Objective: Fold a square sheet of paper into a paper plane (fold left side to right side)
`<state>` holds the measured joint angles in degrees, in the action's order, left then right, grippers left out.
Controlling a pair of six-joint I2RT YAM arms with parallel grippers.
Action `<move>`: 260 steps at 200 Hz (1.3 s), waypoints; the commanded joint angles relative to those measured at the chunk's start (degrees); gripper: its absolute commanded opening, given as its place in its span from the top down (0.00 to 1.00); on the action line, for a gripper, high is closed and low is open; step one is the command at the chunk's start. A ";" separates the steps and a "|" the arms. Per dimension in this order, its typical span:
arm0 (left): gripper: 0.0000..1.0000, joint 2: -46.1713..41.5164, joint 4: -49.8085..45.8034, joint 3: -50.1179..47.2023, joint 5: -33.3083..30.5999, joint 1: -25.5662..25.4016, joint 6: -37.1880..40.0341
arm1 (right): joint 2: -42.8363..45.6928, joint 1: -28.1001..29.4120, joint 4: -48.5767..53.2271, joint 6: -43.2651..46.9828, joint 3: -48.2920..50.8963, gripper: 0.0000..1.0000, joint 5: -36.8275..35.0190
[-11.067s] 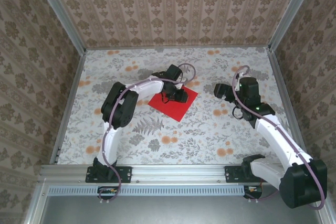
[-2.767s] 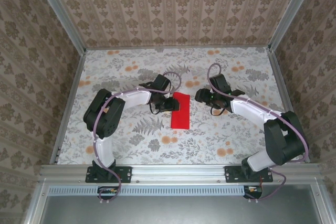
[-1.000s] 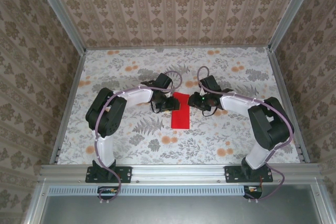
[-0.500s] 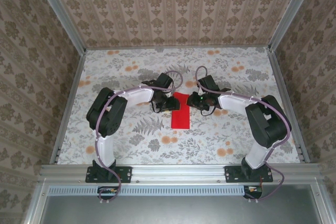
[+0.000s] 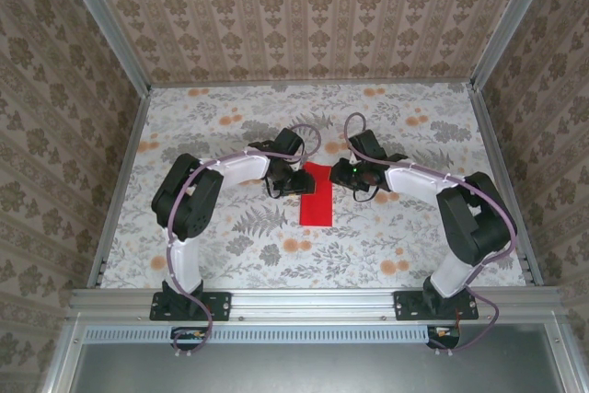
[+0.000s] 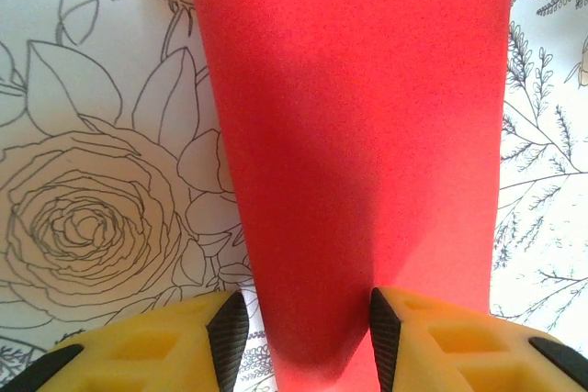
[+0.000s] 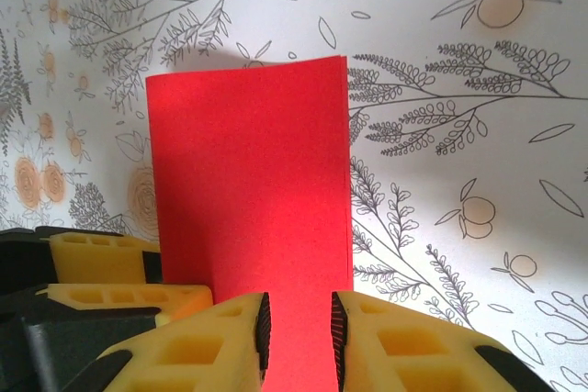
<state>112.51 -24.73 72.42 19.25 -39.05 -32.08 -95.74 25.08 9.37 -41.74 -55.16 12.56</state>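
Apart, the left jaws and right jaws flank the red sheet [image 5: 316, 200] at its far end.

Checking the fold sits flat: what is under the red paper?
The folded bright red paper sheet lies on the flower-printed table covering. The print directly beneath it, and the paper's lower layer, are covered.

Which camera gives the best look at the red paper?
Right wrist: the red paper is close, with its far edge and both long sides sharp. Top external shows it small and distant; left wrist crops both its ends.
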 commanded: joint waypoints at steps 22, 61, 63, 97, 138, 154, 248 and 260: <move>0.55 2.87 -3.33 -1.17 -3.16 -0.92 1.49 | 1.95 0.32 1.03 0.46 0.48 0.73 -2.67; 0.55 2.91 -3.22 -1.14 -3.16 -1.03 1.58 | 2.57 0.32 0.47 0.87 0.66 0.72 -2.17; 0.55 2.92 -3.22 -1.14 -3.16 -0.99 1.58 | 2.51 0.32 0.41 0.93 0.66 0.72 -2.01; 0.55 3.07 -3.39 -1.07 -3.25 -1.01 1.65 | 0.22 0.45 -0.74 0.26 -0.22 0.73 1.24; 0.54 3.13 -3.57 -0.90 -3.42 -1.10 1.61 | -3.09 1.44 -0.58 -0.18 -2.30 0.77 3.50; 0.54 3.23 -3.66 -0.88 -3.50 -1.07 1.66 | -4.29 1.77 -0.19 -0.28 -2.98 0.77 3.97; 0.54 3.42 -3.87 -0.62 -3.60 -1.16 1.64 | -10.36 1.99 5.86 -0.63 -6.09 0.82 3.89; 0.54 3.42 -3.83 -0.63 -3.60 -1.14 1.65 | -10.97 1.99 7.00 -0.53 -6.49 0.82 3.47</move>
<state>112.51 -25.15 72.69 18.35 -39.46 -31.66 -104.92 26.81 12.10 -42.02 -59.46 15.73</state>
